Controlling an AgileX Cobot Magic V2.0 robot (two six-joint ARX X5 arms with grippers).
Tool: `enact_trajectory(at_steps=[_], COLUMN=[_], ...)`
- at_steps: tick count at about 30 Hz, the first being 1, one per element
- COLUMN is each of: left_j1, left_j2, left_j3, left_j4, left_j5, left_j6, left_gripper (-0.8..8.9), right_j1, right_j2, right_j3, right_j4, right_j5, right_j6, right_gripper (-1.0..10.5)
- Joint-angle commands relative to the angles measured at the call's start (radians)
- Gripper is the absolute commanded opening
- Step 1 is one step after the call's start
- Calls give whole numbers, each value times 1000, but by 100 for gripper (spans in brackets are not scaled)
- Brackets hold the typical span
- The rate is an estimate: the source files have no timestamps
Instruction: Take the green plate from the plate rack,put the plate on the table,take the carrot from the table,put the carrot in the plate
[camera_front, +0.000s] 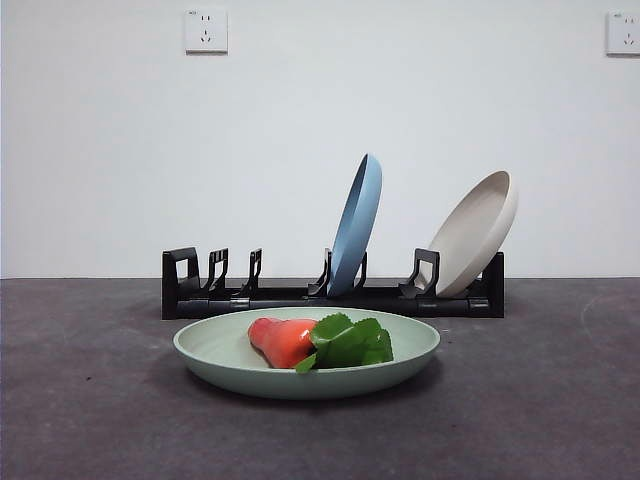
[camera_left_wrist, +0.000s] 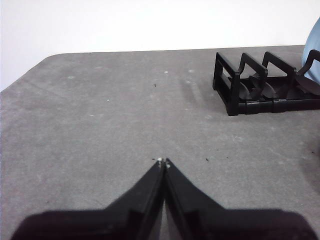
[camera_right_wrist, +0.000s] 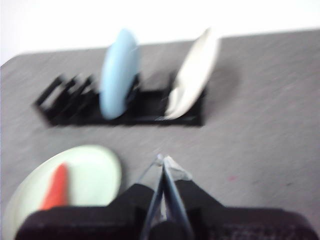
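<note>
The left gripper (camera_left_wrist: 162, 161) and the right gripper (camera_right_wrist: 165, 161) both have their jaws closed on nothing, above the table (camera_front: 90, 400). One carrot (camera_front: 283, 340) lies in the one green plate (camera_front: 215, 355), flat on the table just in front of the plate rack (camera_front: 300, 297). Two more plates stand in the rack, one blue plate (camera_front: 355, 222) and one beige plate (camera_front: 475, 232) to its right.

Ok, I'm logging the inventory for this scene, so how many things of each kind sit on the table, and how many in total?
Plates: 3, the green plate, the blue plate and the beige plate
Plate racks: 1, the plate rack
Toy carrots: 1, the carrot, lying in the green plate
Total: 5
</note>
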Motion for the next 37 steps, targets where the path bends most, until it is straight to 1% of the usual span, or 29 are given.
enact_trajectory(at_steps=[1, 5, 7, 13, 18, 23, 28, 29, 31, 37], left_j1=[3, 3, 3, 3, 3, 3, 3, 3, 3, 3], left_j2=[-3, -3, -3, -3, -3, -3, -3, -3, -3, -3], left_j3=[-14, -14, -14, -14, -14, -14, -14, -14, -14, -14], left_j4=[6, 6, 6, 6, 6, 6, 6, 6, 6, 6], left_j5=[3, 3, 3, 3, 3, 3, 3, 3, 3, 3], left_j6=[-6, -6, -6, -6, -6, -6, -6, -6, -6, -6], left_gripper=[-3, -3, -3, -3, -3, -3, -3, -3, -3, -3], right_j1=[-61, -106, -117, -130, -130, -129, -129, -129, -128, -129], right_j2=[-90, -206, -254, -373, -438, -449, -449, -449, -449, -444], right_j3=[-164, -341, -408, -568, -659, -705, -705, -705, -705, -705], right_j4=[155, 335, 382, 434, 433, 427, 407, 407, 410, 411], right_j5=[-2, 4, 4, 5, 4, 3, 4, 3, 3, 4], right_j6=[-30, -43, -48, -48, -48, -48, -48, -45, -14, -14], right_gripper=[2, 2, 2, 2, 2, 2, 2, 2, 2, 2])
